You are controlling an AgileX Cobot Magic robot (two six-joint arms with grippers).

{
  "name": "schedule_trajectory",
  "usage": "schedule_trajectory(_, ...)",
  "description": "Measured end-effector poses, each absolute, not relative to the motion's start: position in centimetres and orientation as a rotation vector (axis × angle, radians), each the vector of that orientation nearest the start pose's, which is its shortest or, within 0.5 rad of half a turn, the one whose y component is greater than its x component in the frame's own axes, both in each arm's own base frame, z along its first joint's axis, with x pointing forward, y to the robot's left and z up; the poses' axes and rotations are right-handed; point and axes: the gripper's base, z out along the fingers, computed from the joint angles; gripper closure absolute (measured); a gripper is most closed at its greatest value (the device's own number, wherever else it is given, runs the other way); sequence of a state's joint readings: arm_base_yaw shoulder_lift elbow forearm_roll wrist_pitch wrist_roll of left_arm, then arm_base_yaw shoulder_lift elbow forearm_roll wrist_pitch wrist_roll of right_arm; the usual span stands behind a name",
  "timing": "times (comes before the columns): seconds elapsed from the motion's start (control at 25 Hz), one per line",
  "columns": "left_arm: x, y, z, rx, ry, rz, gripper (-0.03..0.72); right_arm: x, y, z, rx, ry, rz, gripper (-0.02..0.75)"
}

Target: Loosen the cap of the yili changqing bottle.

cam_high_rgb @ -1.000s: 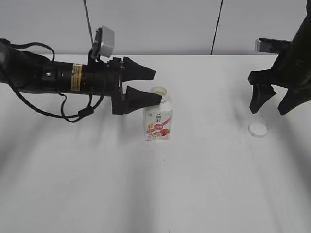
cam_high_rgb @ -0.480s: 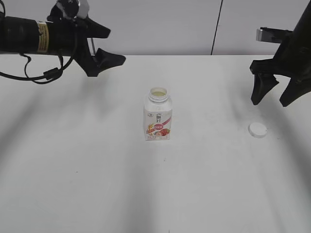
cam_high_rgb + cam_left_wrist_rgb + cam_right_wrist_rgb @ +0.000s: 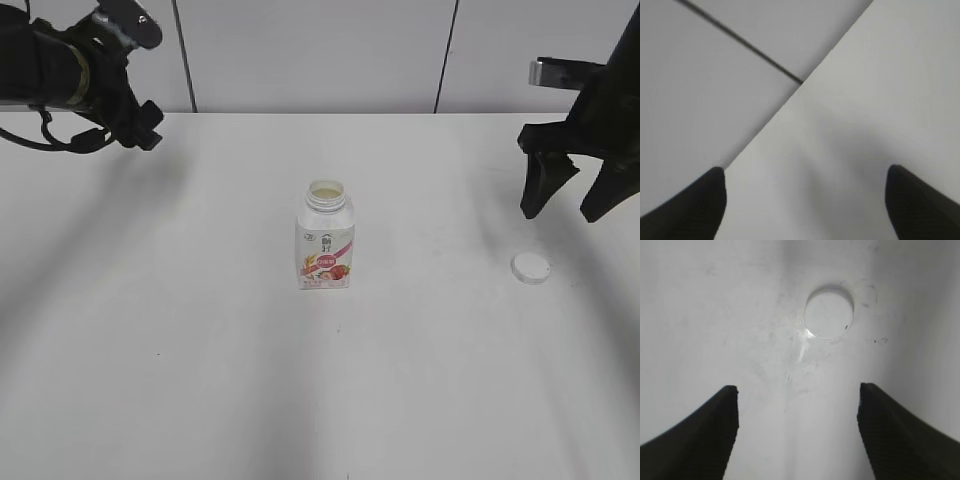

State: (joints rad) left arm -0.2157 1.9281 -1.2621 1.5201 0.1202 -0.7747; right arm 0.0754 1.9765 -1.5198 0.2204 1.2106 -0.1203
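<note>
Bottle [image 3: 325, 240]: upright mid-surface [image 3: 200, 350], neck uncapped; cap [image 3: 530, 267] lies flat well to its right. Right tool [image 3: 571, 195]: spread wide, empty, hanging above cap. Left tool [image 3: 805, 200]: raised far left, spread, empty.

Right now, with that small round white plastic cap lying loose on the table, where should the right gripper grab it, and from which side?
Grip the small round white plastic cap across its rim, coming straight down from above. It lies flat on the white table as a low disc, so only its edge offers opposing faces. The right gripper is open above it, probably wide enough to straddle it.
</note>
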Motion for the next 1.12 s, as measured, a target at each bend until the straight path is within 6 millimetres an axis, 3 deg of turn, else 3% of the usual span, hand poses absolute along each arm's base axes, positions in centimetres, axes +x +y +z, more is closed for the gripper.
schedule_trajectory(0.2,41.7,-9.0,21.1,0.671,2.100,0.352,0.143,38.2,4.7,22.2,-0.190,3.102,0.320,0.156)
schedule_trajectory(0.32,40.8,-10.0,22.4,0.549,2.129,0.284,0.177,38.0,4.7,22.7,-0.192,3.089,0.318,0.156)
schedule_trajectory(0.48,39.4,-9.8,24.1,0.349,2.216,0.229,0.197,37.8,4.7,23.5,-0.194,3.067,0.316,0.156)
schedule_trajectory(0.84,36.7,-9.5,23.0,0.195,2.595,0.148,0.202,37.0,4.6,26.0,-0.200,3.000,0.311,0.156)
schedule_trajectory(1.12,35.6,-9.8,26.5,0.042,2.697,0.051,0.204,36.9,4.6,26.4,-0.201,2.989,0.310,0.156)
